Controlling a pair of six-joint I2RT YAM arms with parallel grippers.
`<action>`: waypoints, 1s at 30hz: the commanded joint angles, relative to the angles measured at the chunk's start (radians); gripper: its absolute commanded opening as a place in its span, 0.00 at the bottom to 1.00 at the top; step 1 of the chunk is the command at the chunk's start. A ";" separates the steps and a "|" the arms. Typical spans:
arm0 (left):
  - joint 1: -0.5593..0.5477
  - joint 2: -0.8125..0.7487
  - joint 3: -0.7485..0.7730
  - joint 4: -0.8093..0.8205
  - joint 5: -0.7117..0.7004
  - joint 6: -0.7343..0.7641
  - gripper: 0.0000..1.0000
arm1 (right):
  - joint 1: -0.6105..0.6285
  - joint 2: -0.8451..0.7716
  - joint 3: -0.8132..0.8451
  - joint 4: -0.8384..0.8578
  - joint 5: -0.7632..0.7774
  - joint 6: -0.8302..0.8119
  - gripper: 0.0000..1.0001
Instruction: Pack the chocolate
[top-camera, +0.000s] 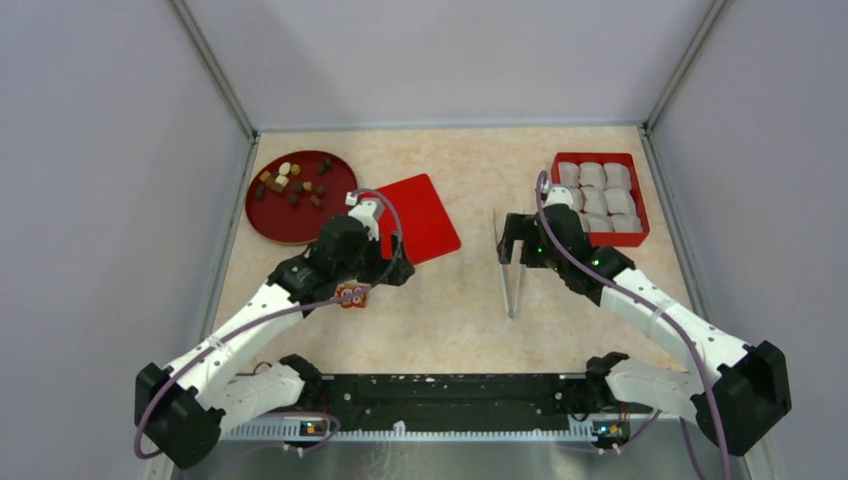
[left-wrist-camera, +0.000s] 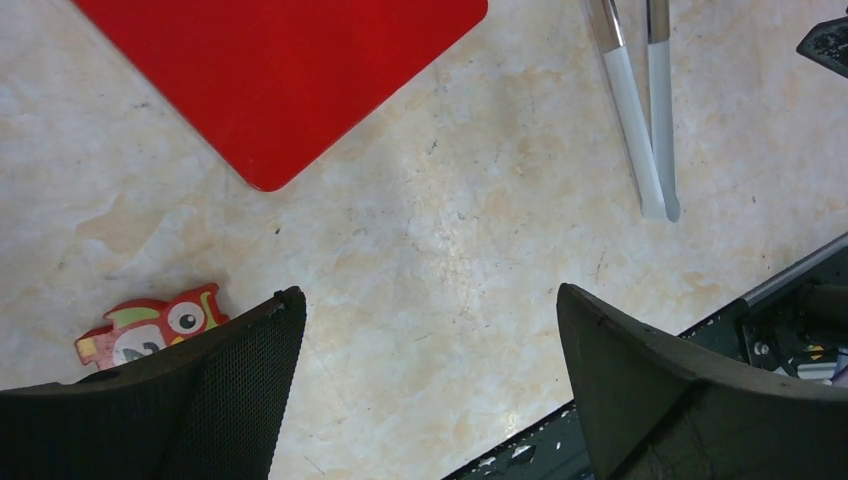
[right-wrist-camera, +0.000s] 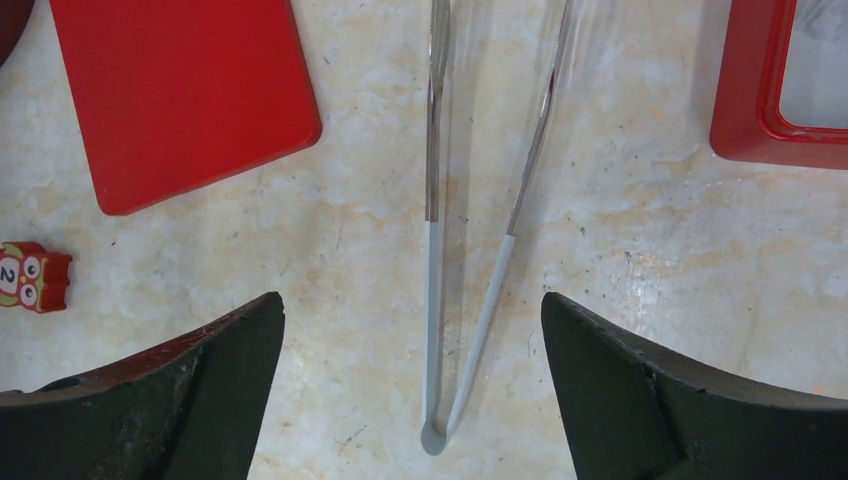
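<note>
Hovering, left gripper (left-wrist-camera: 428, 293) spread wide, over marbled tabletop (left-wrist-camera: 480, 190): owl packet (left-wrist-camera: 150, 328) beside one finger (left-wrist-camera: 215, 400), red board (left-wrist-camera: 280, 70) and tongs (left-wrist-camera: 631, 110) beyond.

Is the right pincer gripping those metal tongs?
No, the tongs lie flat on the table between the wide-open fingers of the right pincer, touching neither.

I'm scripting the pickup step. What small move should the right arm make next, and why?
Probably lower the right tool and close it on the tongs. It hangs open above them, they lie untouched on the table, and the chocolate sits loose on the round plate, likely too small to pinch directly.
</note>
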 joint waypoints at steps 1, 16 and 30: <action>0.000 0.050 0.013 0.058 0.053 -0.007 0.99 | -0.006 -0.041 -0.017 0.043 0.021 0.006 0.97; 0.000 0.252 0.123 0.244 0.049 0.049 0.99 | -0.006 -0.071 -0.037 0.024 0.041 -0.001 0.97; 0.154 1.075 0.977 -0.021 -0.071 0.102 0.99 | -0.005 -0.112 -0.019 -0.001 0.027 -0.007 0.97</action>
